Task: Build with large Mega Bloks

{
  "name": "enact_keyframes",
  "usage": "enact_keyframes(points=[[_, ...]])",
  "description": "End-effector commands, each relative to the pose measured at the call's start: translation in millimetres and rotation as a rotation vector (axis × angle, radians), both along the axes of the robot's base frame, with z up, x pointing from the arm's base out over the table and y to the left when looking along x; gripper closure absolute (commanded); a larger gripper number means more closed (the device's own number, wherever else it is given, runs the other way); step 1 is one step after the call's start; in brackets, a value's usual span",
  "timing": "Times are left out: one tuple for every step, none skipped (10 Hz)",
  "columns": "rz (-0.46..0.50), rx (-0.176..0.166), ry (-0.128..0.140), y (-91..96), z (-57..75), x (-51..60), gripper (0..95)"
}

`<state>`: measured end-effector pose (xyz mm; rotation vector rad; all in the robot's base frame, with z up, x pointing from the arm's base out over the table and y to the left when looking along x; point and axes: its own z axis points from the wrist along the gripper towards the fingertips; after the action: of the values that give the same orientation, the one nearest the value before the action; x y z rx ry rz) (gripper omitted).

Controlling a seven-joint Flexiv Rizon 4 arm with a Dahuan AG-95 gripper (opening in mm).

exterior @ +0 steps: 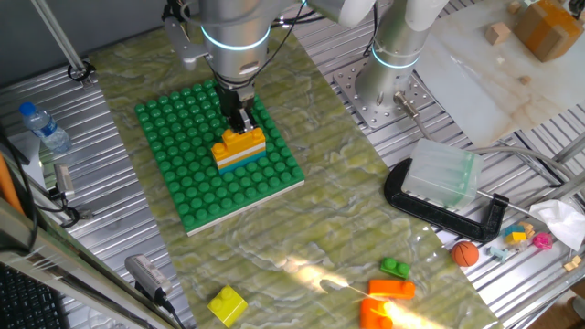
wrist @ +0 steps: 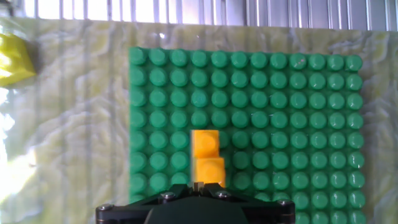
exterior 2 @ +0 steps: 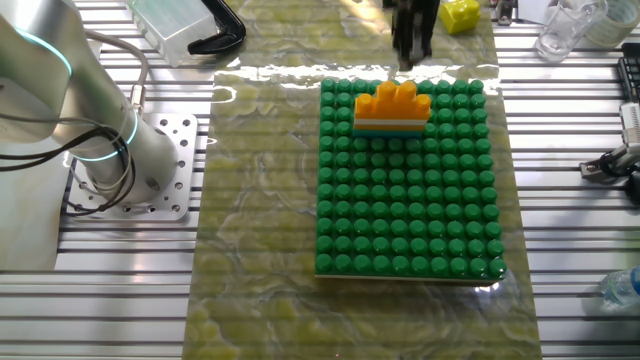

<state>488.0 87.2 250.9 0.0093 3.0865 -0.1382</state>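
1. The gripper [exterior: 240,121] stands upright over the green studded baseplate [exterior: 183,174], its fingers pointing straight down at the far end of the small brick stack. The fingertips look close together and hang well clear of the top brick; the hand view shows only the gripper body at the bottom edge, not the tips.

2. The stack sits on the baseplate, toward the edge nearest the arm's base. It is layered: a yellow-orange brick [exterior: 239,140] on top, with a white layer and a cyan layer [exterior: 239,163] under it. In the hand view the top brick [wrist: 207,155] runs away from the gripper along one stud row.

3. That top brick is already seated, and the empty gripper is moving well above it. To seat a brick well, press straight down with no tilt, studs aligned with the layer beneath, until no gap shows along the seam. Then spread the fingers fully before lifting, and rise vertically so the stack is not pulled off the plate.

4. Loose bricks wait on the marbled mat: a yellow one [exterior: 227,304] near the mat's front edge, and a green one [exterior: 395,268] and orange ones [exterior: 391,290] near its front right corner, all well apart from the baseplate. Glare lies across that corner, so the orange bricks' outlines are uncertain.
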Motion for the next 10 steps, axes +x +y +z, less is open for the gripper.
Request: enact_keyframes(points=[[-0.004, 0.005, -0.004, 12.1, 12.2, -2.4, 95.0], [-0.004, 0.012, -0.009, 18.5, 17.5, -3.4, 95.0], [-0.005, 0.030, -0.011, 23.5, 21.3, -2.8, 95.0], [-0.017, 0.064, -0.014, 28.7, 24.4, -1.1, 95.0], [-0.034, 0.092, -0.021, 32.4, 27.0, -0.3, 95.0], [-0.038, 0.093, -0.028, 35.0, 28.8, -0.7, 95.0], [-0.037, 0.091, -0.030, 37.0, 30.1, -0.7, 95.0], [-0.042, 0.091, -0.030, 37.9, 30.6, -0.4, 95.0], [-0.055, 0.092, -0.029, 37.9, 30.6, -0.4, 95.0], [-0.056, 0.091, -0.023, 37.9, 30.6, -0.4, 95.0]])
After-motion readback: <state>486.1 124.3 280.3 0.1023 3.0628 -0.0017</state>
